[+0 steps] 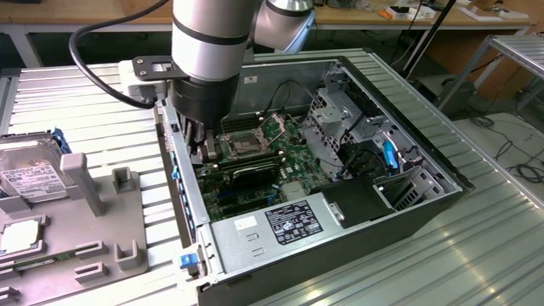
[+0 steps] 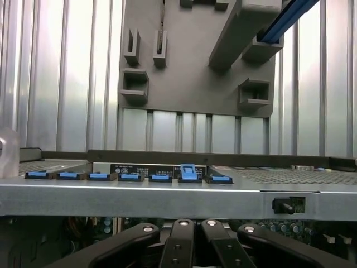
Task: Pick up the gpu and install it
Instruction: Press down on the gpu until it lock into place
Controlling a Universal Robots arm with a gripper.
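The gpu (image 1: 251, 171) is a dark flat card lying low across the motherboard inside the open computer case (image 1: 425, 166), with one end toward the case wall at the exterior view's left. My gripper (image 1: 202, 153) reaches straight down into the case at that end of the card. Its fingers are shut and hang above the card's end. In the wrist view the black fingers (image 2: 181, 245) stand close together just inside the case's metal wall (image 2: 167, 195). The card itself is hidden under them there.
A row of blue slot clips (image 2: 188, 173) lines the case wall, one of them raised. The CPU socket (image 1: 246, 141) and power supply (image 1: 281, 223) flank the card. A grey parts fixture (image 1: 93, 210) outside the case holds a hard drive (image 1: 25, 178) and a green memory stick (image 1: 42, 261).
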